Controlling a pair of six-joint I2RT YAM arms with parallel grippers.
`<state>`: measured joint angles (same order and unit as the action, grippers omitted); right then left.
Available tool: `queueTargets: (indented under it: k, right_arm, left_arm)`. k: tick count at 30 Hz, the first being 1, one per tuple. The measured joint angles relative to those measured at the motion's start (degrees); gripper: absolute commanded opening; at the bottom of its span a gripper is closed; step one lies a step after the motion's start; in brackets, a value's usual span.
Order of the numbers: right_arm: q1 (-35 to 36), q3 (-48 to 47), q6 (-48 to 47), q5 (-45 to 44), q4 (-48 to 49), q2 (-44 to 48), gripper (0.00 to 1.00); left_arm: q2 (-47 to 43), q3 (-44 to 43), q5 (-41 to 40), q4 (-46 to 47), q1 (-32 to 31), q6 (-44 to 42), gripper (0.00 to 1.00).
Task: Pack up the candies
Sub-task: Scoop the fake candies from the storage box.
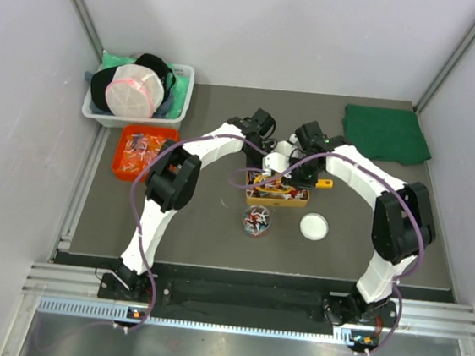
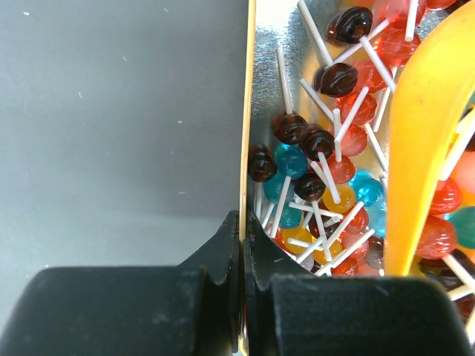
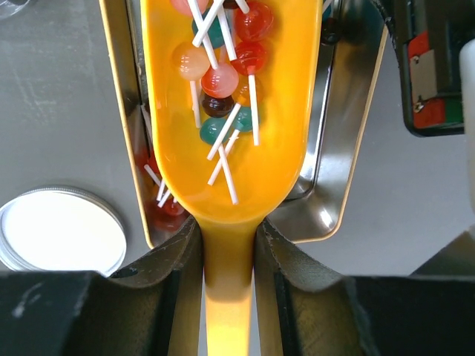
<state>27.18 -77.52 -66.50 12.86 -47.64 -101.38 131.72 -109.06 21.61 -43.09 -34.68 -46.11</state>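
The candies (image 2: 319, 148) are small round lollipops on white sticks, red, brown, blue and orange, piled in a shiny yellow-rimmed tin (image 1: 276, 202). My left gripper (image 2: 243, 222) is shut on the tin's thin side wall (image 2: 247, 111). My right gripper (image 3: 228, 230) is shut on the handle of an orange scoop (image 3: 230, 170). The scoop hangs over the tin (image 3: 119, 111) with several candies (image 3: 219, 78) in its bowl. In the left wrist view the scoop (image 2: 427, 133) shows at the right, above the pile. A small clear jar (image 1: 257, 222) with many candies stands in front of the tin.
A round white lid (image 1: 315, 227) lies right of the jar and shows again as the lid (image 3: 59, 230) beside the tin. An orange tray (image 1: 142, 153) of sweets sits at the left, a white basket (image 1: 140, 91) behind it, a green cloth (image 1: 385, 132) at the back right.
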Motion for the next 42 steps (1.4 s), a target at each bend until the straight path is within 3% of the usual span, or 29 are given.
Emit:
queueTargets:
  k: [20, 26, 34, 40, 42]
  right_arm:
    - [-1.51, 6.1, -2.84, -0.83, -2.84, 11.39, 0.0]
    - [-1.51, 8.94, -2.47, -0.74, -3.17, 14.78, 0.0]
    - [-1.6, 9.42, -1.38, 0.42, -3.54, 18.03, 0.0]
    - [-1.62, 10.73, -0.83, 0.55, -5.18, 19.74, 0.0]
    - [-1.62, 10.78, -0.79, 0.55, -5.79, 19.93, 0.0]
  left_arm:
    - [0.02, -0.44, -0.02, -0.66, -0.94, -0.09, 0.0]
    - [0.02, -0.55, -0.22, -0.66, -1.36, -0.09, 0.04]
    - [0.07, -1.25, -0.94, -0.59, -1.4, 0.61, 0.22]
    - [0.07, -2.97, -0.96, -0.17, -1.42, 1.22, 0.27]
    - [0.07, -3.04, -0.96, -0.2, -1.42, 1.25, 0.44]
